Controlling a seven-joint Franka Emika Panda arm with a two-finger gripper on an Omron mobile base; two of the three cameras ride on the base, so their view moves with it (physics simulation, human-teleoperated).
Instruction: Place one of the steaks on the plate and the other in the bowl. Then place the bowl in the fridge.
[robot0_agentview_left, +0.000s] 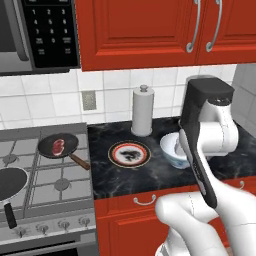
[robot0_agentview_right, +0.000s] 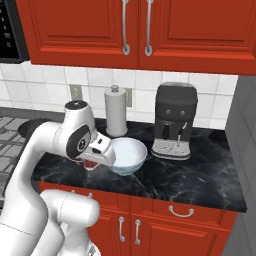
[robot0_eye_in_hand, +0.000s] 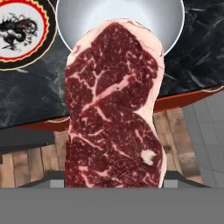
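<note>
One steak in my tool, carried toward the bowl; nothing delivered yet.

I have my tool (robot0_agentview_right: 90, 164) clamped on a steak (robot0_eye_in_hand: 114, 109), which hangs flat and broad in the hand view: dark red meat, pale marbling, a creamy fat edge. Just beyond it, at 12 o'clock, sits the bowl (robot0_eye_in_hand: 87, 17), glossy, deep-sided and empty, with the plate (robot0_eye_in_hand: 37, 41) at 10 o'clock, whitish with a red rim, a black motif at its centre and no meat on it. The second steak (robot0_agentview_left: 59, 145) lies in a black frying pan (robot0_agentview_left: 47, 145) on the stove (robot0_agentview_left: 30, 185), at 9 o'clock from the plate. The tabletop (robot0_agentview_right: 200, 175) is polished black marble. I judge both placements and the fridge step remain.
</note>
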